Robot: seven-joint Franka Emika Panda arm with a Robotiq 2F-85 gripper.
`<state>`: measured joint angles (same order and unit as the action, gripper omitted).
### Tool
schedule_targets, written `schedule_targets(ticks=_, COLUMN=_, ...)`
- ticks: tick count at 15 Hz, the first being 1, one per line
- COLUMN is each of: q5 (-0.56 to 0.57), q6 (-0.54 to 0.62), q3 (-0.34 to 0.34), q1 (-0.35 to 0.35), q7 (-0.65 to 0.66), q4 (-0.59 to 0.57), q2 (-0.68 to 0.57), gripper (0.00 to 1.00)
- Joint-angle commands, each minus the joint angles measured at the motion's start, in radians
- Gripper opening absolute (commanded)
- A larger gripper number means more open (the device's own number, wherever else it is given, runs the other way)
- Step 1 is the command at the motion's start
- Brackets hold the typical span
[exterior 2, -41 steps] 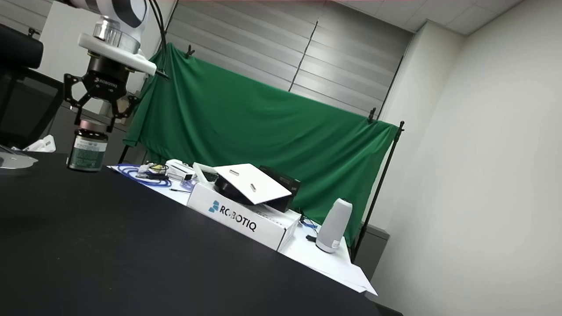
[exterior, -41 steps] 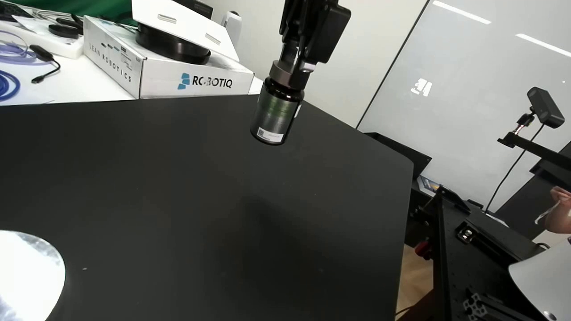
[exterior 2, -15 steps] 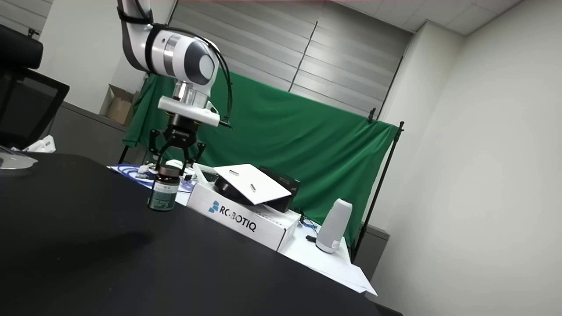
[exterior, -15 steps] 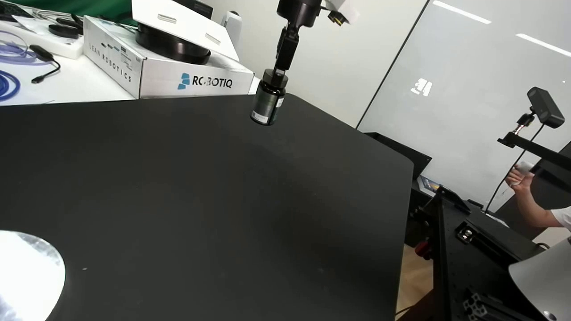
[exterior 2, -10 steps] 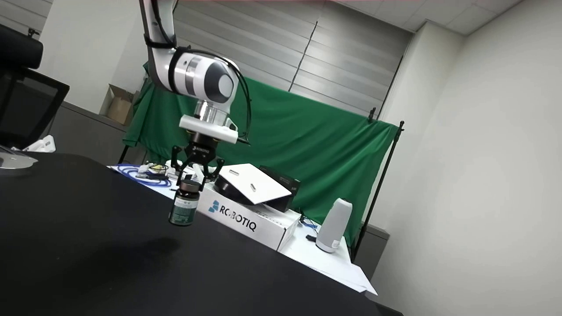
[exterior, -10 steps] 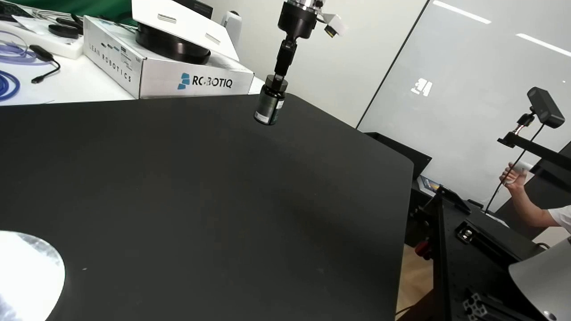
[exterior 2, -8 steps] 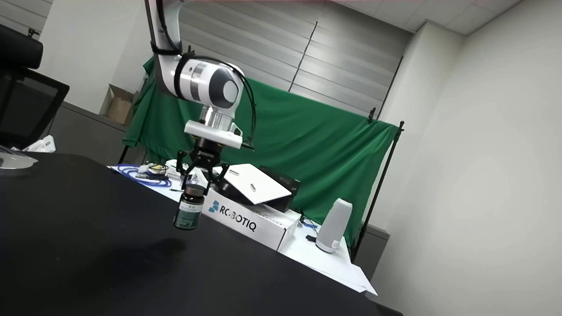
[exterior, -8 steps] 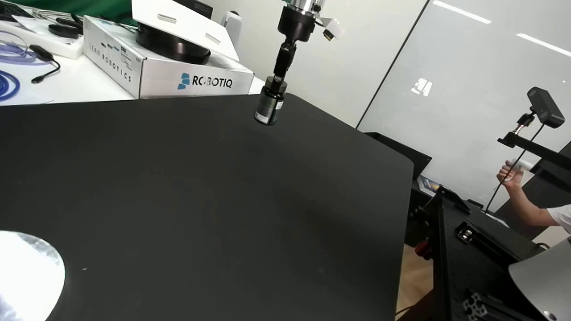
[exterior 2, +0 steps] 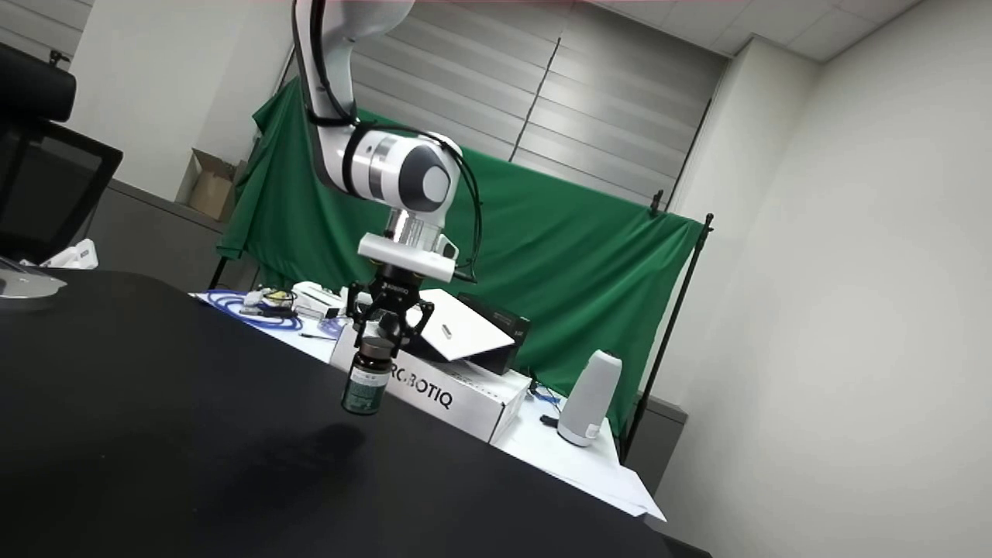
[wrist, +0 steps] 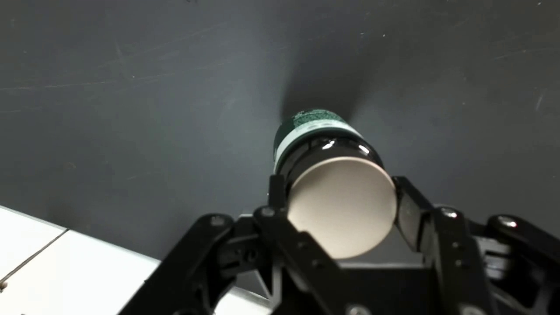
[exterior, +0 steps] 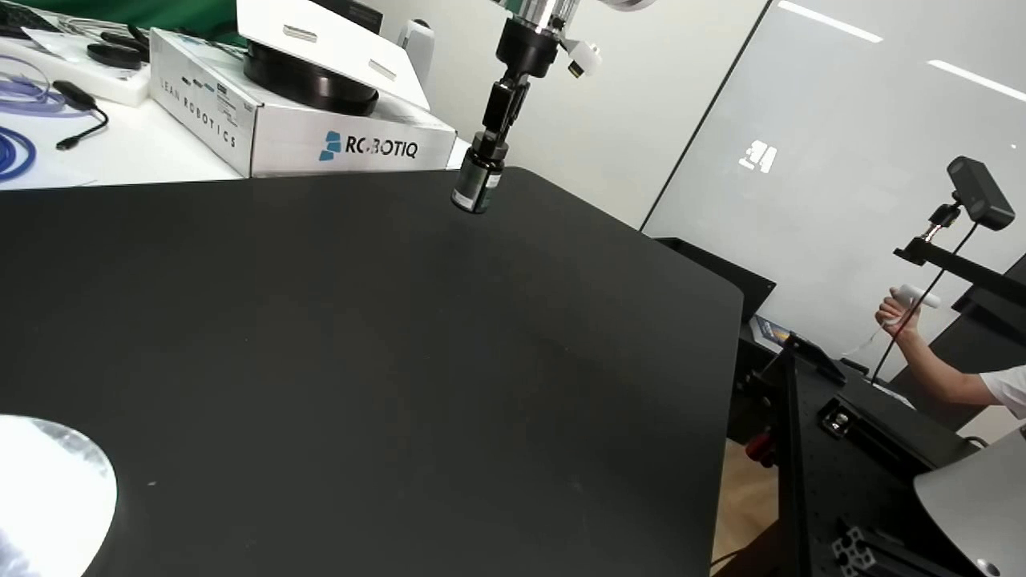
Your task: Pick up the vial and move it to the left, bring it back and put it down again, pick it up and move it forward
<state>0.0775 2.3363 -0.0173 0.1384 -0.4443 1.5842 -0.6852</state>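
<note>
The vial (exterior: 476, 188) is a small dark bottle with a green and white label and a round cap that looks pale from above. It also shows in an exterior view (exterior 2: 365, 387) and in the wrist view (wrist: 342, 205). My gripper (wrist: 339, 194) is shut on the vial's cap, one finger on each side. In both exterior views the gripper (exterior 2: 377, 346) holds the vial, slightly tilted, above the black table (exterior: 361, 320). A shadow lies on the table below and apart from the vial. The vial's base is hidden in the wrist view.
A white Robotiq box (exterior: 353, 148) with a white plate on top stands on a white table beyond the black table's far edge. It also shows in an exterior view (exterior 2: 465, 391). A white round object (exterior: 48, 497) is at the near left. A person's hand (exterior: 898, 312) is at the right.
My gripper has carried the vial rightward and down in an exterior view, towards the Robotiq box's side. In an exterior view it looks smaller and slightly higher. The grip has stayed shut.
</note>
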Motion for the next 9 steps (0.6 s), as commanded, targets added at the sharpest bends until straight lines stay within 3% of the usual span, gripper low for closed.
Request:
schedule_targets(ticks=1, q5=0.001, q6=-0.025, q3=0.012, q1=0.011, q7=0.032, q4=-0.089, q2=-0.062, gripper=0.36)
schedule_targets(ticks=9, q5=-0.002, q6=-0.021, q3=0.014, q1=0.031, q7=0.027, q4=-0.126, q2=-0.125, gripper=0.36)
